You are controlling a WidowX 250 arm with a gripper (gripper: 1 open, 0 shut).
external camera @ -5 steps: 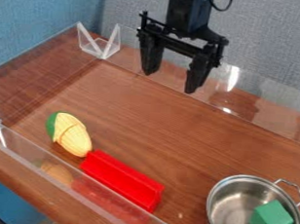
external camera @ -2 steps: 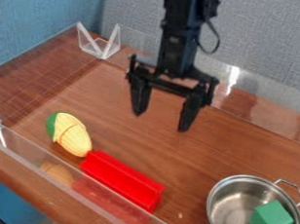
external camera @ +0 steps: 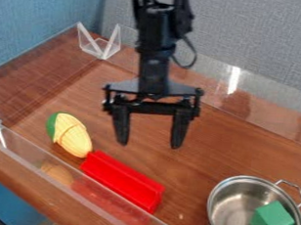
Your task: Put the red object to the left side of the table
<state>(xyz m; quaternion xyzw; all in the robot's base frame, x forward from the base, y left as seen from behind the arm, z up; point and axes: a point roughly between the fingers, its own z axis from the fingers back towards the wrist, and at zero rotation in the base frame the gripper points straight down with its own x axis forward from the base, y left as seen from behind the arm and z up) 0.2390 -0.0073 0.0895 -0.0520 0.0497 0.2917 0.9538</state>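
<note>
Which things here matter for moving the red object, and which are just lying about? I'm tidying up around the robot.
Job:
- red block
- table
- gripper

Lying about:
- corn toy
- metal pot
- green block

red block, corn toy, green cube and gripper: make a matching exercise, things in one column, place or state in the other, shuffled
1. long red plastic block
2. yellow-green corn toy
3. small green cube
4. black two-fingered gripper

A. inside the round metal pot
B. open, above the table
C. near the front clear wall, right of the corn toy
D. left of the red block

1-C, 2-D, 3-A, 4-B
</note>
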